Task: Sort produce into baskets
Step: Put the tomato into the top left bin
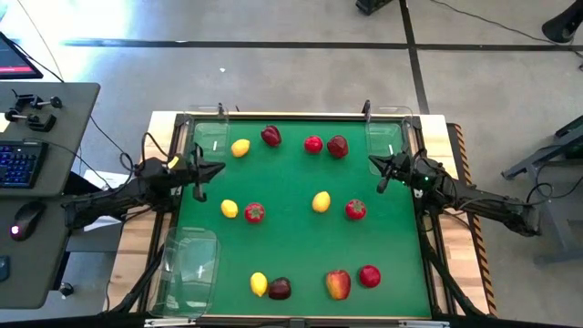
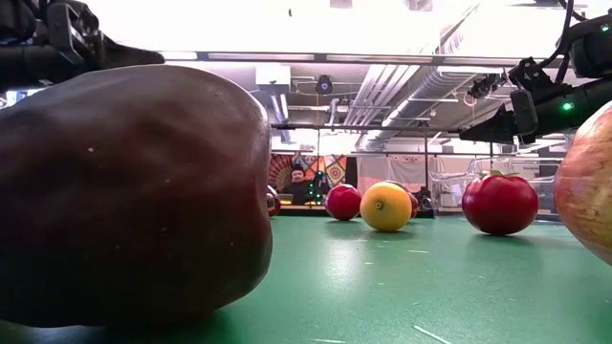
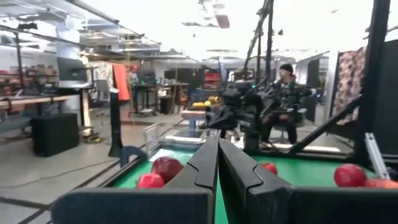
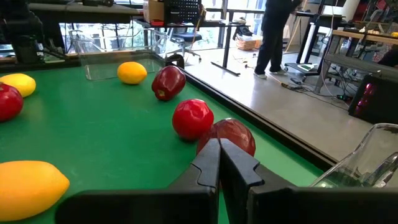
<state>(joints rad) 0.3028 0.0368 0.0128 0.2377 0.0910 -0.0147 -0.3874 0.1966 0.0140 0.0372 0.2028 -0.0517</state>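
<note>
Insp. notes, green mat (image 1: 301, 228), high view unless stated.

Left gripper (image 1: 199, 182): clenched, fingers pressed together, nothing held; hangs over mat's left edge. Right gripper (image 1: 383, 175): clenched, empty; over right edge. Both arms reach in from the sides, tips pointing inward toward each other.

Produce, 12 pcs, all loose on mat, none in a tray:
- Far row: lemon (image 1: 240, 148), long axis slightly diagonal; dark red apple (image 1: 271, 136); small red fruit (image 1: 313, 144) just beside dark red fruit (image 1: 338, 146).
- Mid row: lemon (image 1: 230, 209) next to red fruit (image 1: 254, 213); lemon (image 1: 321, 201), long axis diagonal; red fruit (image 1: 355, 210).
- Near row: lemon (image 1: 259, 284) touching dark apple (image 1: 280, 289); red-yellow apple (image 1: 338, 284), long axis roughly front-to-back; red fruit (image 1: 369, 275).

Baskets, clear trays, all w/o fruit: far-left tray (image 1: 209, 137), far-right tray (image 1: 384, 138), near-left tray (image 1: 189, 269) overhanging mat's left edge, long axis front-to-back.

Low view: dark apple fills foreground left.
</note>
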